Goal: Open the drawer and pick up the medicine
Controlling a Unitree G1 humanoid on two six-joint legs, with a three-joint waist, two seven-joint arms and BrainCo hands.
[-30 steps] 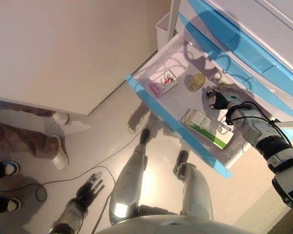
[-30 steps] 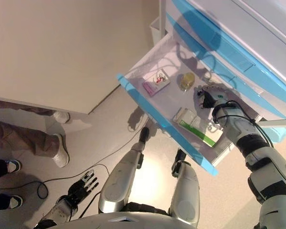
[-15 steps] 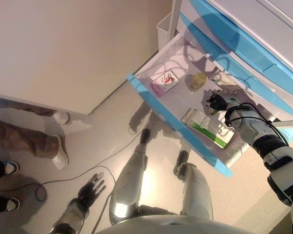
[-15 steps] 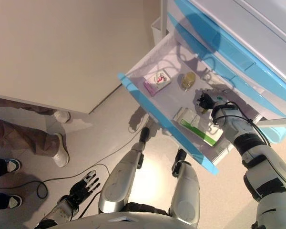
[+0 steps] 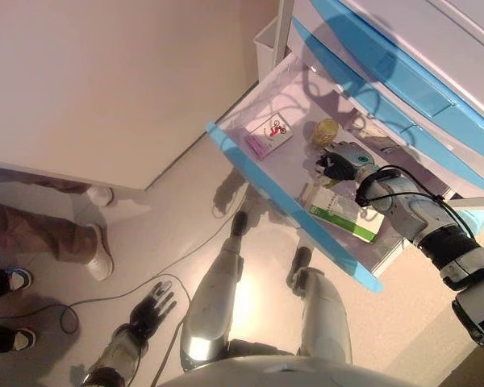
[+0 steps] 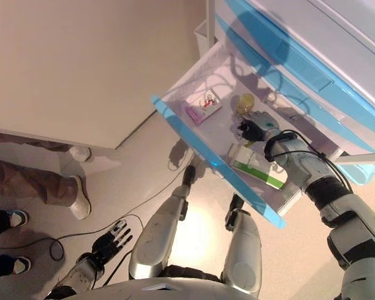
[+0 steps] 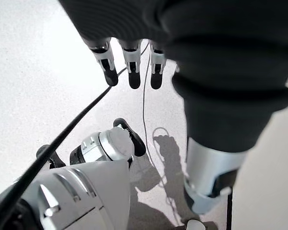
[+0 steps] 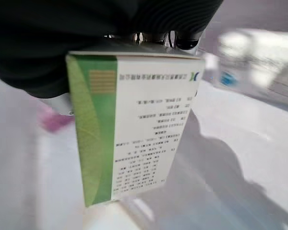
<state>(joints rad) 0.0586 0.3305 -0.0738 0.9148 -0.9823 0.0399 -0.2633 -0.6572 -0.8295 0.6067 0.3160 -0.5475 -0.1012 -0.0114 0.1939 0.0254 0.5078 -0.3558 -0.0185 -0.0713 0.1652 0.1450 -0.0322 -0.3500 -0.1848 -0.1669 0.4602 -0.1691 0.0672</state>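
Observation:
The blue-fronted drawer (image 5: pixel 258 181) stands pulled out. In it lie a pink-and-white box (image 5: pixel 269 135), a small yellow bottle (image 5: pixel 325 131) and a green-and-white medicine box (image 5: pixel 347 214). My right hand (image 5: pixel 339 164) is inside the drawer, at the end of the green-and-white box nearest the bottle. In the right wrist view the hand holds another green-and-white box. My left hand (image 5: pixel 149 310) hangs low near the floor, open and empty, and also shows in the left wrist view (image 7: pixel 129 72).
The cabinet (image 5: pixel 387 72) with more blue drawer fronts rises behind the open drawer. A white counter (image 5: pixel 105 72) fills the left. A person's legs and shoes (image 5: pixel 56 238) stand at the left edge. A white bin (image 5: pixel 268 44) sits behind the drawer.
My right hand has moved a little leftward and up, by the end of the green-and-white box beside the yellow bottle. The left hand has stayed down.

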